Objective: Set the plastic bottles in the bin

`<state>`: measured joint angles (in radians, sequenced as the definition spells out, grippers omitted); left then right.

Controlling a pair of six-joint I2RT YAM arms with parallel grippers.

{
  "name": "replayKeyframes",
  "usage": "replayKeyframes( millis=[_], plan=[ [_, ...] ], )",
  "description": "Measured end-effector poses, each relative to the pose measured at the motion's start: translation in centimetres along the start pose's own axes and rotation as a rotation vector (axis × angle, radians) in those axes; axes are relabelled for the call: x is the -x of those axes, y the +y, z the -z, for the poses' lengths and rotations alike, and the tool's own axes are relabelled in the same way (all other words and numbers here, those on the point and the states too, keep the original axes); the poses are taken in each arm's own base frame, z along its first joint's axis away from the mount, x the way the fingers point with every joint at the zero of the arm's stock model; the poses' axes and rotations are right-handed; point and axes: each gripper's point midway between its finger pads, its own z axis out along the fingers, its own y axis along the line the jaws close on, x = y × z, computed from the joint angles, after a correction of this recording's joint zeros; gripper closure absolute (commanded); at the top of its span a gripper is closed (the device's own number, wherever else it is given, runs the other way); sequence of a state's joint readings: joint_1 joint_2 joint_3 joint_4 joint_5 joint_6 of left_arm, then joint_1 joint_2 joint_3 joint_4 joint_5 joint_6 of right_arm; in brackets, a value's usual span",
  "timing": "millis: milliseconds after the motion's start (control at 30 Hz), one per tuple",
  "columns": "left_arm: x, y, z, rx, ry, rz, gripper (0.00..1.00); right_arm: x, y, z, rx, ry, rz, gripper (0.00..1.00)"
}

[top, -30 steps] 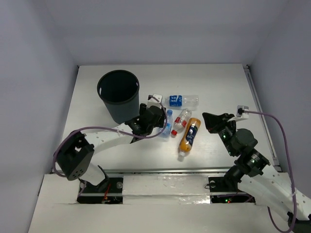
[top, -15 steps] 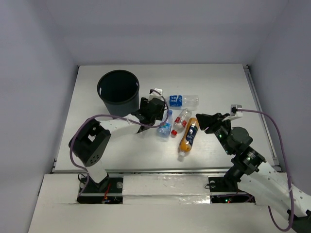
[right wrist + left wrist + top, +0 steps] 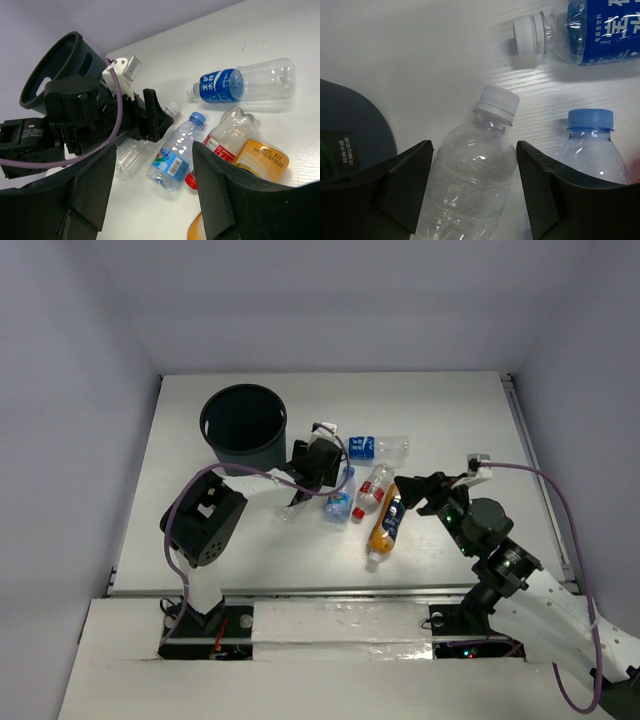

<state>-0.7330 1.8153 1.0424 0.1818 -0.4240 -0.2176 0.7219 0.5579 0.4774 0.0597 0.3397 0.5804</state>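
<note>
Mid-tabletop: five plastic bottles lay outside the far-left bin.
Left claw: spread astride clear bottle.
Right claw: spread, empty.
Remaining: every bottle.

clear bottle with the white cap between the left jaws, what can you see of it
Clear ribbed plastic bottle, no label showing, seemingly empty, white cap on. It lies on the white table between the left arm's open jaws, cap pointing away from them; contact is unclear. A blue-capped bottle lies beside it.
</note>
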Motion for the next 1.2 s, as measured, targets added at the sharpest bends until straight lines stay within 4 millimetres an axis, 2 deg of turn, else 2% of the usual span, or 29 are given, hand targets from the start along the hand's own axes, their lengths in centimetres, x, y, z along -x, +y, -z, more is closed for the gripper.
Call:
replayKeyframes(
  millis=[100,167,300,400,433,500,600,700,800,933,1067,1200],
  plan=[
    [-0.1,0.1,-0.4,-0.005,0.002,0.008,0.41,-0.5,-0.1,-0.2,-0.003,0.018,0.005,0.32],
    [0.0,0.0,-0.4,-0.011,-0.003,0.014,0.55,-0.9,-0.1,-0.4,-0.002,0.033,0.005,0.30],
    [0.1,0.0,-0.5,-0.015,-0.006,0.024,0.68,-2.2,-0.1,-0.8,0.001,0.079,0.013,0.28],
    [0.2,-0.1,-0.2,-0.026,-0.009,0.034,0.73,-3.6,-0.2,-1.5,0.002,0.127,0.033,0.39],
    [0.2,-0.2,0.1,-0.039,-0.010,0.043,0.73,-4.2,-0.2,-1.8,0.002,0.152,0.045,0.49],
    [0.4,0.0,1.2,-0.059,-0.019,0.058,0.75,-5.6,-0.2,-2.4,0.003,0.211,0.070,0.54],
    [2.4,0.1,3.9,-0.109,-0.073,0.107,0.76,-7.7,0.0,-3.3,0.015,0.299,0.101,0.53],
    [5.9,0.2,7.4,-0.166,-0.173,0.166,0.77,-8.9,0.4,-3.9,0.031,0.355,0.114,0.41],
    [9.6,0.4,11.5,-0.223,-0.288,0.228,0.77,-9.3,1.0,-4.9,0.042,0.388,0.125,0.32],
    [13.3,1.1,16.9,-0.296,-0.426,0.306,0.77,-9.3,2.3,-6.8,0.050,0.416,0.138,0.20],
    [16.3,3.0,21.4,-0.322,-0.555,0.378,0.77,-10.1,2.9,-8.7,0.038,0.456,0.162,0.18],
    [19.1,5.5,24.3,-0.276,-0.662,0.438,0.76,-11.5,2.7,-10.4,0.011,0.506,0.181,0.16]
  ],
)
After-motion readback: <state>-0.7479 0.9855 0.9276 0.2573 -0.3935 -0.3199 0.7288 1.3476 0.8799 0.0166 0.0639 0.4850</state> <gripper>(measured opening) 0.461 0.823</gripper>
